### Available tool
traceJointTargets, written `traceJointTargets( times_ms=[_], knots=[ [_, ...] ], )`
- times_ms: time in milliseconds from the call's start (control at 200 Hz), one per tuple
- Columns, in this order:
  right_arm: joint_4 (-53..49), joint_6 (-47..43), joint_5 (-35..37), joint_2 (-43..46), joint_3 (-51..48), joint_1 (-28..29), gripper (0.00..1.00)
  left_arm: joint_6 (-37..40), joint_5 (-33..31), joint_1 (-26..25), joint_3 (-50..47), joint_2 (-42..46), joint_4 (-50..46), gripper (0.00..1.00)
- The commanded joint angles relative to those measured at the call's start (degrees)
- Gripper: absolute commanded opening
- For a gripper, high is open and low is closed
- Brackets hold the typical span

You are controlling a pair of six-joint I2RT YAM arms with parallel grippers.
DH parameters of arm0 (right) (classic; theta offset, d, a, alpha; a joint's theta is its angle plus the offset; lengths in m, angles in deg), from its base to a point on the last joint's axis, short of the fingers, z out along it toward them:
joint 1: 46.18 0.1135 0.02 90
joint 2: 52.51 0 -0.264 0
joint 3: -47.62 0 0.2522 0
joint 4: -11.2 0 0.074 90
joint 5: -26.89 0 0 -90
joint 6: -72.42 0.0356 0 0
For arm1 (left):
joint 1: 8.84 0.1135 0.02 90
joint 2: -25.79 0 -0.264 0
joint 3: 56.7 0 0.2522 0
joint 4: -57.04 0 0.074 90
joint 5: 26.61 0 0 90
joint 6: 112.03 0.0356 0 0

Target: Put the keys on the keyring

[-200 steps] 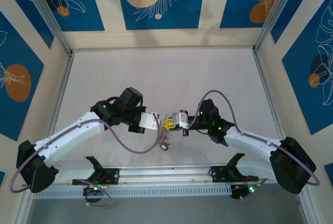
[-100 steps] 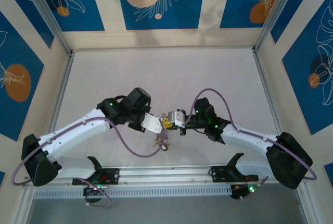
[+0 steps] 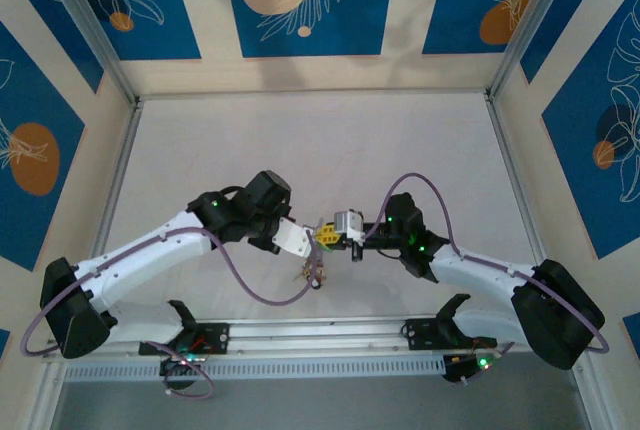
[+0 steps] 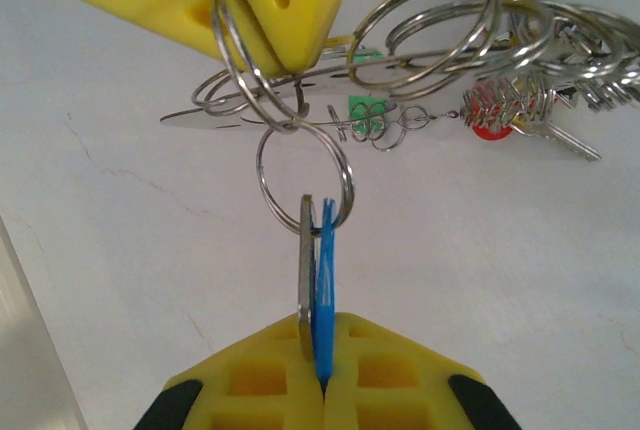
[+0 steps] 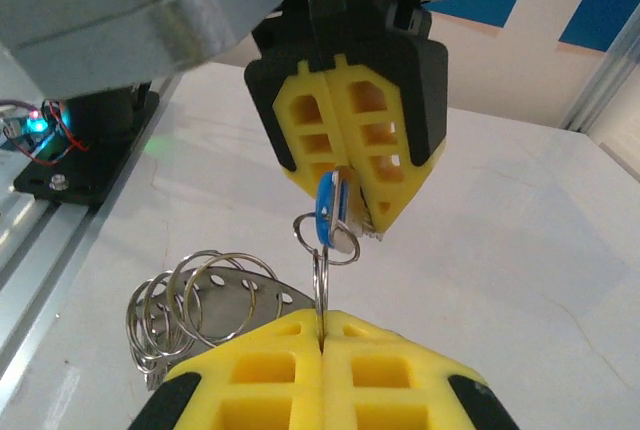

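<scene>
Left gripper (image 4: 320,378) clamps the blue-tagged key (image 4: 325,280); right gripper (image 5: 320,335) pinches the keyring (image 5: 318,292). Key's loop (image 4: 259,172) seems already linked; 2 tagged keys (image 4: 490,118) hang beside.

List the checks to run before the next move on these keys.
1. Left pincer shut on the blue-tagged key: ok.
2. Right pincer shut on the keyring: ok.
3. The key's small ring fully threaded onto the keyring: cannot tell.
4. Pincers apart, not touching each other: ok.
5. Other keys bunched away from the left pincer: ok.
</scene>
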Motion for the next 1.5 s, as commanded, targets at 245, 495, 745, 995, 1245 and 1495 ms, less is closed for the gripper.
traceJointTargets(
  times_ms=[245, 495, 745, 995, 1245, 1495],
  knots=[
    [8.2, 7.6, -1.3, 1.1, -1.3, -0.6, 0.0, -0.6, 0.6, -1.4, -2.8, -0.2, 3.5, 0.0],
    [8.0, 13.4, 2.5, 2.4, -0.3, -0.8, 0.0, 0.0, 0.8, -1.4, -4.2, 0.2, 7.0, 0.0],
    [7.3, 23.4, 10.7, 4.3, 0.5, 0.9, 0.0, 2.8, 8.1, -0.5, -10.6, 6.8, 17.7, 0.0],
    [3.6, 23.2, 13.4, 6.2, 0.8, 2.0, 0.0, 4.1, 16.4, 4.5, -8.9, 5.5, 17.4, 0.0],
    [3.1, 25.6, 15.3, 8.7, -0.1, 2.1, 0.0, 4.8, 20.5, 6.0, -9.0, 2.8, 19.1, 0.0],
    [0.4, 26.4, 17.2, 10.1, 0.6, 2.2, 0.0, 7.7, 17.1, 5.9, -9.3, 0.6, 19.9, 0.0]
  ],
)
